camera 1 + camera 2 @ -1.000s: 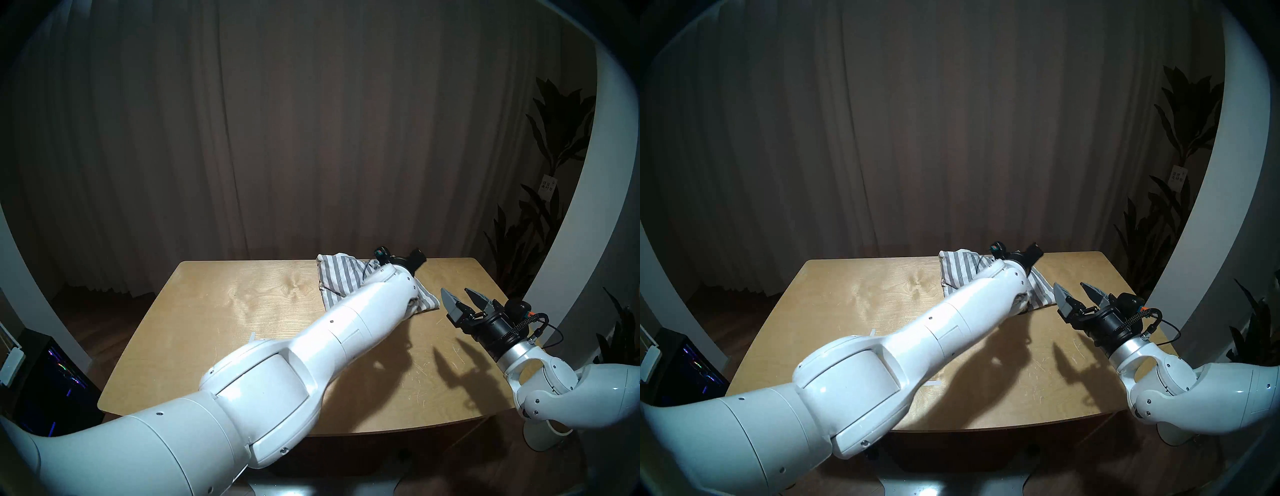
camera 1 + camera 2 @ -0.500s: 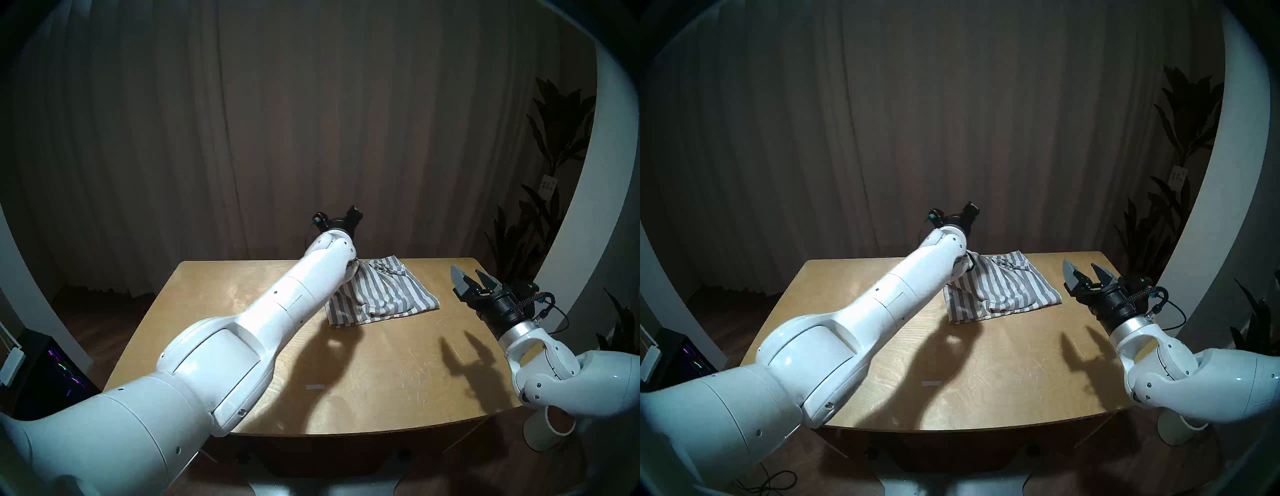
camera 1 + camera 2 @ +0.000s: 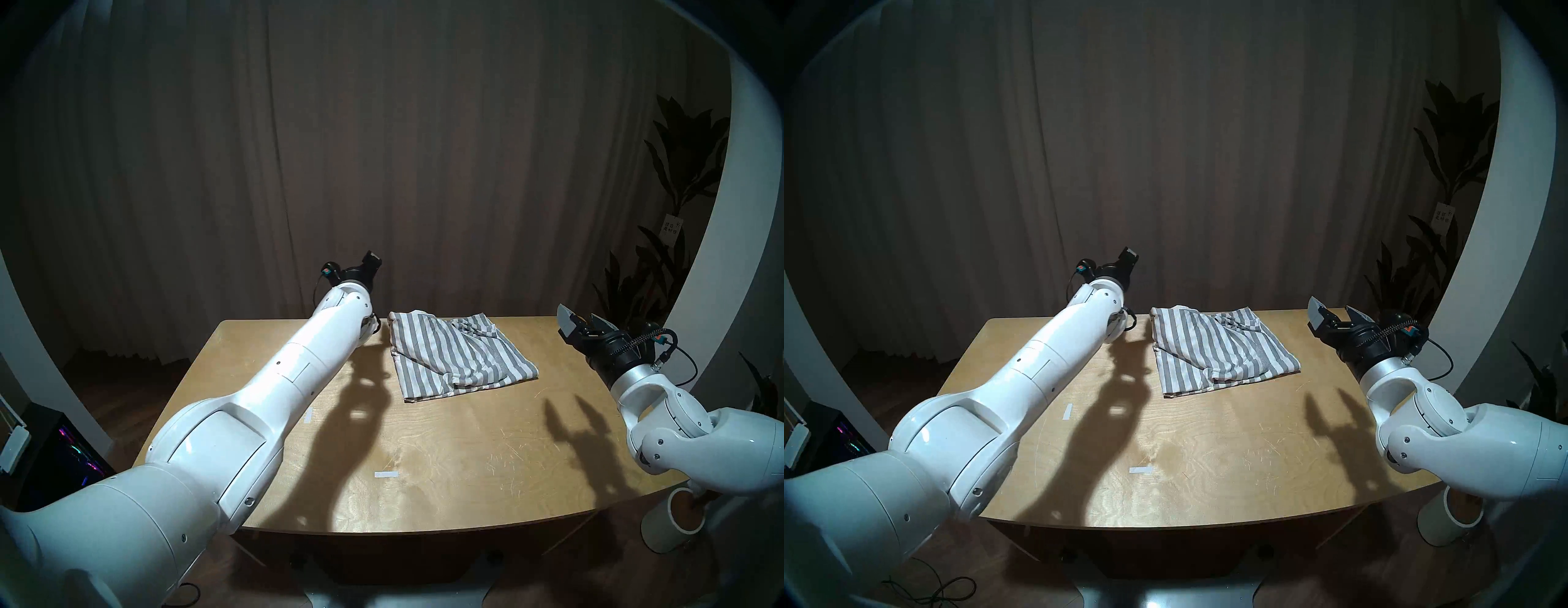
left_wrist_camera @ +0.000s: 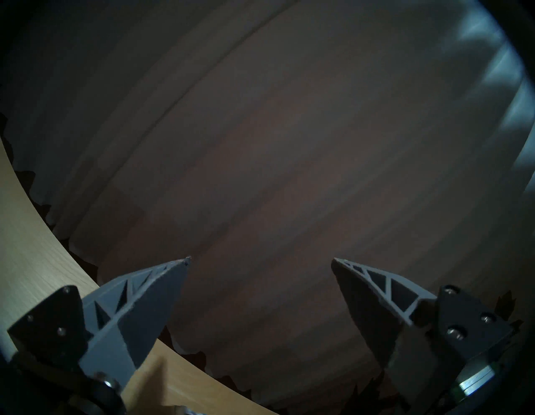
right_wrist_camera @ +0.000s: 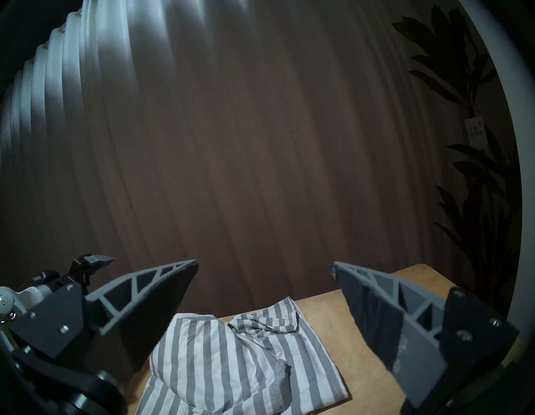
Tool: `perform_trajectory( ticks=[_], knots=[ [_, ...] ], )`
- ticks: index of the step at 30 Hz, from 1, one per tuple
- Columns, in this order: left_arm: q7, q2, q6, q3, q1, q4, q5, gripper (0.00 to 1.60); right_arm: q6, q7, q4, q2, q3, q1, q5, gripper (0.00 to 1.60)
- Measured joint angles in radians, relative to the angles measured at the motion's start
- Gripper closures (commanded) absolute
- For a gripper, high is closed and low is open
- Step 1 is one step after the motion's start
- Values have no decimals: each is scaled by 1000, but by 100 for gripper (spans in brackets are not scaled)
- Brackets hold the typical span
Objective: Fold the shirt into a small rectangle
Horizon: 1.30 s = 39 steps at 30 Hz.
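Observation:
The grey and white striped shirt (image 3: 458, 356) lies folded into a rough, rumpled rectangle at the far middle of the wooden table (image 3: 445, 467); it also shows in the other head view (image 3: 1221, 352) and the right wrist view (image 5: 231, 362). A bunched fold sits at its far right corner. My left gripper (image 3: 373, 260) is open and empty, raised above the table's far edge, left of the shirt, facing the curtain (image 4: 260, 259). My right gripper (image 3: 578, 313) is open and empty, raised to the right of the shirt (image 5: 265, 263).
Two white tape marks (image 3: 386, 474) (image 3: 308, 415) lie on the table. A brown curtain (image 3: 382, 170) hangs behind. A plant (image 3: 670, 254) stands at the back right, a white cylinder (image 3: 674, 526) on the floor at the right, and a dark computer case (image 3: 63, 458) at the left.
My left arm has swung up and to the left, off the shirt, which now lies uncovered. My right gripper has drawn back to the right and risen.

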Motion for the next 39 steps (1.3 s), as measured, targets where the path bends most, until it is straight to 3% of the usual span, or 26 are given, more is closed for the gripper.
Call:
perform_trajectory(
  ticks=[12, 39],
  knots=[
    [-23, 120, 56, -30, 64, -44, 2, 0, 119, 19, 51, -93, 5, 63, -7, 0],
    [-68, 243, 178, -50, 156, -126, 1, 0, 307, 59, 242, -331, -57, 203, -63, 0]
  ],
)
